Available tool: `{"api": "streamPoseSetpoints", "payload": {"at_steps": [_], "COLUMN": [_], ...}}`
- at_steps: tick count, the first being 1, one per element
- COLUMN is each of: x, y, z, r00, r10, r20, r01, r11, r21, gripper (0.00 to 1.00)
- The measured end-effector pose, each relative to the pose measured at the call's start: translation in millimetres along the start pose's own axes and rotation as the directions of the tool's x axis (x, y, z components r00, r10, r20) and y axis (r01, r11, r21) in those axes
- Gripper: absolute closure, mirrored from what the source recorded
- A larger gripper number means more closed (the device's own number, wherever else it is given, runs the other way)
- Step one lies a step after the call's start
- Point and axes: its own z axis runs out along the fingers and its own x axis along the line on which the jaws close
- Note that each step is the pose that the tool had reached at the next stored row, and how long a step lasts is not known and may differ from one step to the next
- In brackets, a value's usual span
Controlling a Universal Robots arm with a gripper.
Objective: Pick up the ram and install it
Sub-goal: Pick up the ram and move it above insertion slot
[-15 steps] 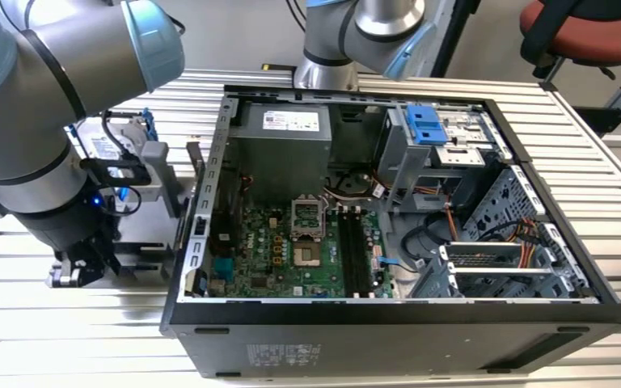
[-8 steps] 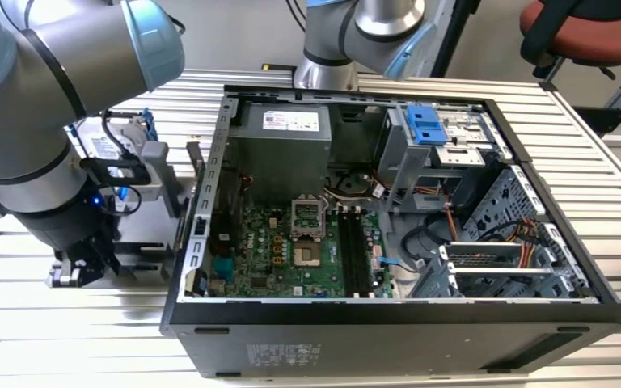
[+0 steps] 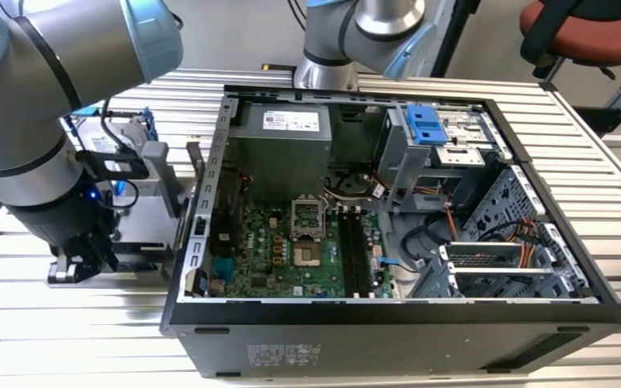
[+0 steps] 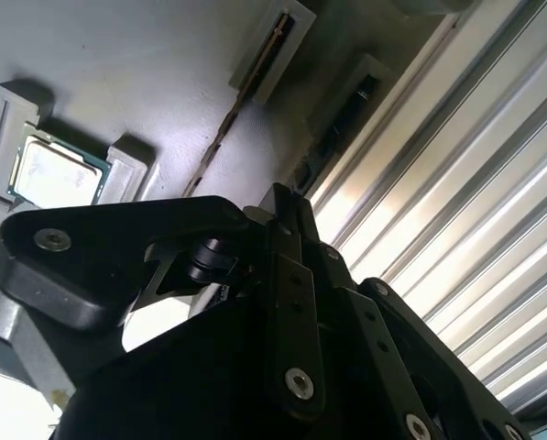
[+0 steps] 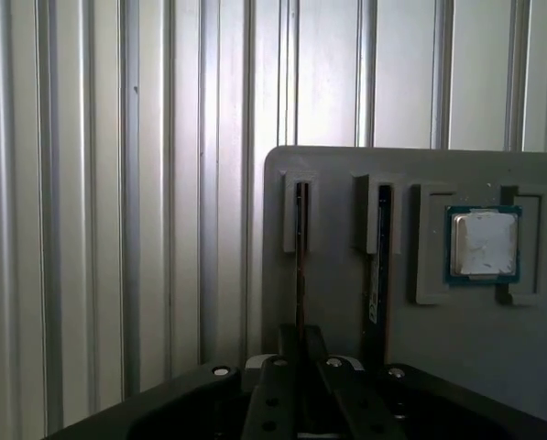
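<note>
1. The gripper (image 5: 301,332) is pinching the ram (image 5: 301,266), w/ fingertips (image 5: 291,346) pressed close on either face of the thin stick. In both wrist views the stick is running straight in btwn them.
2. The ram is standing on edge in a slot of a grey tray (image 5: 337,302), its far end sitting in the slot's raised block.
3. A second stick (image 5: 377,275) is standing just beside it in the next slot, parallel, btwn the ram and a processor chip (image 5: 482,243) that is lying flat in a square recess.
4. The tray is resting on the ribbed metal bench (image 5: 90,229).
5. In the exterior view the arm (image 3: 41,121) is reaching down at the exterior view's left, w/ the gripper low at the tray, near an open computer case (image 3: 397,331) but apart from it.
6. Inside the case a green board (image 3: 278,250) is lying flat, w/ long black slots (image 3: 354,250) running along its edge on the exterior view's right.
7. A second arm's base (image 3: 327,73) is standing behind the case, and a red chair (image 3: 601,36) is sitting at the exterior view's upper right.
</note>
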Motion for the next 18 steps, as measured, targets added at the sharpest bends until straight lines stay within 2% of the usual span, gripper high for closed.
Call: {"api": "streamPoseSetpoints", "payload": {"at_steps": [18], "x": [-0.6], "y": [0.1], "z": [-25.7], "r00": [1.0000], "r10": [0.000], "r20": [0.0000], "r01": [0.000], "r11": [1.0000], "r21": [0.0000], "gripper": [1.00]}}
